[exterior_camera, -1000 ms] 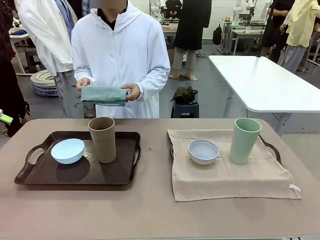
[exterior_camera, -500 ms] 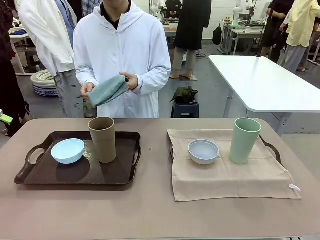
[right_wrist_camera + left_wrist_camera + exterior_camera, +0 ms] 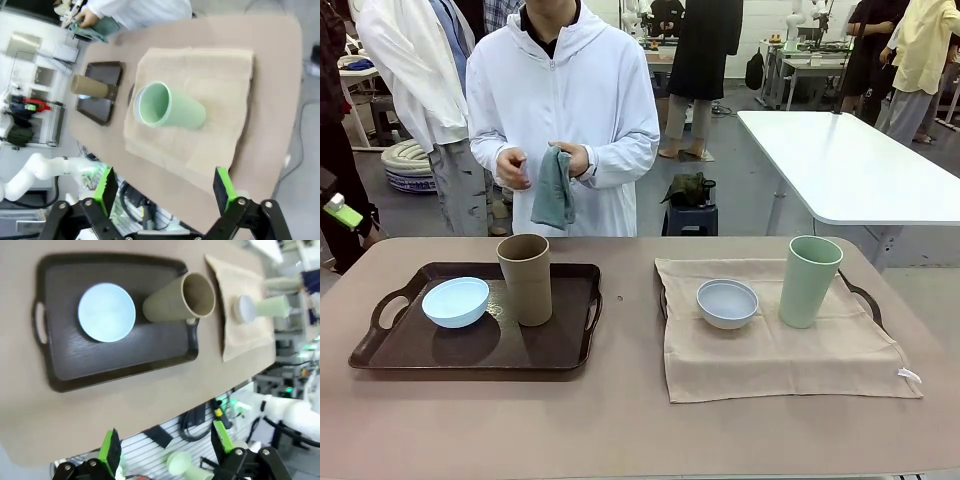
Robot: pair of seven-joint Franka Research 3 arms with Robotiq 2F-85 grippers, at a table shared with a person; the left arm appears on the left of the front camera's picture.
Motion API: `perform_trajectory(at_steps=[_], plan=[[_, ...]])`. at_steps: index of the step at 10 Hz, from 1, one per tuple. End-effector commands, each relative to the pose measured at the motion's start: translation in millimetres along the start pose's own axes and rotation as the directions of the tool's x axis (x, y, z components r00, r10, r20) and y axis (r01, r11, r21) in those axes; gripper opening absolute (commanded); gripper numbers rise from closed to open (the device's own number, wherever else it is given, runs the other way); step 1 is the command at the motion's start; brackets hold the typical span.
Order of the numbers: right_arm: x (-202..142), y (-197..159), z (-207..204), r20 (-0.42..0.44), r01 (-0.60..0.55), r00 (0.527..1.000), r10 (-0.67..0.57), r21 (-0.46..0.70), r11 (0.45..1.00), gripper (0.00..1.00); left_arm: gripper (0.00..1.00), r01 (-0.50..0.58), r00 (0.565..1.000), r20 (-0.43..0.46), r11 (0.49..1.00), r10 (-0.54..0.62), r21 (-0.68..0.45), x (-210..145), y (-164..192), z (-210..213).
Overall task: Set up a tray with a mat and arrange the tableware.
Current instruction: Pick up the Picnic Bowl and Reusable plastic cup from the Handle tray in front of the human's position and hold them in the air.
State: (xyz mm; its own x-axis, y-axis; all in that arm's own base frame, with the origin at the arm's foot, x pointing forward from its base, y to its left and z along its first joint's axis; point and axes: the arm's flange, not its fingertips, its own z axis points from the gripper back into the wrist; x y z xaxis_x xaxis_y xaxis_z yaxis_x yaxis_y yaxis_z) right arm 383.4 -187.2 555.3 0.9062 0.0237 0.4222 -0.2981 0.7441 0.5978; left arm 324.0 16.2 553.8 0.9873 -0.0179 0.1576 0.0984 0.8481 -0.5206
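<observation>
A dark brown tray (image 3: 420, 345) on the table's left carries a pale blue bowl (image 3: 455, 302) and a tan tumbler (image 3: 525, 280), both upright. On the right, a beige mat (image 3: 780, 350) drapes over a second tray whose handle (image 3: 865, 297) sticks out. On it stand a white-grey bowl (image 3: 727, 303) and a pale green tumbler (image 3: 810, 280). My left gripper (image 3: 166, 445) hovers open high to the left of the brown tray (image 3: 150, 347). My right gripper (image 3: 165, 192) hangs open high off to the side of the green tumbler (image 3: 170, 107).
A person in a white hoodie stands at the far edge, a teal cloth (image 3: 554, 190) hanging from one hand. A white table (image 3: 850, 160) and a stool (image 3: 690, 208) stand behind on the right. More people stand farther back.
The person held the folded teal cloth flat in both hands; now it hangs from one hand and the other hand has let go. Tableware has not moved; both grippers have risen.
</observation>
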Motion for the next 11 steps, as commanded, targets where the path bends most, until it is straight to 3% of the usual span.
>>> perform_trajectory(at_steps=[1,2,4,6,8,10,11], plan=[[22,64,-35,0.031,-0.213,0.975,0.219,-0.137,0.967,1.00,0.95,0.031,0.999,-0.039,0.988,-0.026,0.152,4,-30,18],[35,99,-57,0.024,-0.354,0.932,0.361,-0.147,0.924,1.00,0.95,0.030,0.998,-0.060,0.977,-0.017,0.209,3,-48,26],[64,154,-114,-0.021,-0.529,0.847,0.531,-0.128,0.839,1.00,0.95,0.032,0.996,-0.091,0.961,-0.008,0.276,5,-74,32],[68,220,-186,-0.107,-0.712,0.700,0.706,-0.040,0.701,1.00,0.95,-0.011,0.994,-0.101,0.953,0.043,0.303,5,-88,39],[63,256,-262,-0.195,-0.782,0.597,0.778,0.078,0.619,1.00,0.95,-0.041,0.990,-0.117,0.958,0.078,0.285,11,-83,42],[57,268,-327,-0.246,-0.775,0.531,0.811,0.246,0.582,1.00,0.95,-0.055,0.990,-0.114,0.966,0.087,0.254,14,-72,51],[54,262,-346,-0.254,-0.754,0.523,0.813,0.307,0.581,1.00,0.95,-0.033,0.991,-0.120,0.973,0.062,0.227,9,-68,52]])
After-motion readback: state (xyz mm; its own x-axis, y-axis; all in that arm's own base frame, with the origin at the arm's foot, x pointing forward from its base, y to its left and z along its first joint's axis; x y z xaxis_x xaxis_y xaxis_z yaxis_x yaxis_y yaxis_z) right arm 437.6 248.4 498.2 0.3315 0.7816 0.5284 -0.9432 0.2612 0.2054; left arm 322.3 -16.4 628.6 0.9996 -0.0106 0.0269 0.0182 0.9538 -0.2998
